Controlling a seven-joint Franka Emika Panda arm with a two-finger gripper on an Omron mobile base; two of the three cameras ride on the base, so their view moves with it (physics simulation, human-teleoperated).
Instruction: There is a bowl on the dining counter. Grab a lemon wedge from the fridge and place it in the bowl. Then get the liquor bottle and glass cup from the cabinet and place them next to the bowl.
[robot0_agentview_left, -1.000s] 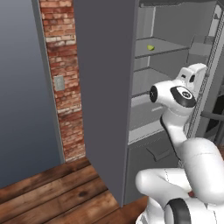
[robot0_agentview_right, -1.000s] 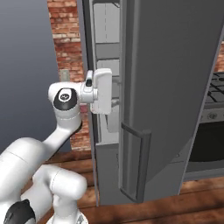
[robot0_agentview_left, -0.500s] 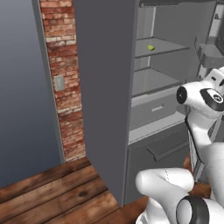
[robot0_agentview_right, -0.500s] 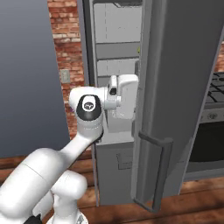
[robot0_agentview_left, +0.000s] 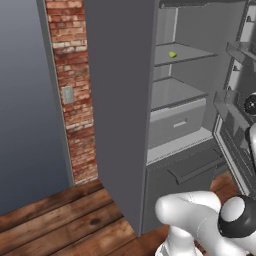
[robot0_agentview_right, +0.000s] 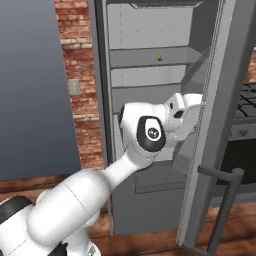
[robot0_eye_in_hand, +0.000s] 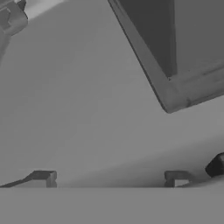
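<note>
Before the open tall dark grey fridge (robot0_agentview_left: 120, 100), the end effector (robot0_eye_in_hand: 109, 178) gapes wide, empty; fetching the small yellow-green lemon wedge (robot0_agentview_left: 172, 54) on an upper shelf calls for a reach upward.

One fridge (robot0_agentview_left: 120, 100), one lemon wedge (robot0_agentview_left: 172, 54), one drawer (robot0_agentview_left: 177, 122), one oven (robot0_agentview_right: 242, 130).

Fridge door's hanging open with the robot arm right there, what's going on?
The fridge stands open, and the white arm is reaching in beside its door, with the gripper open and holding nothing. A small yellow-green lemon wedge sits untouched on an upper shelf, well above the arm's hand. Below it are another shelf and a closed drawer. So the wedge has not been picked up yet.
</note>
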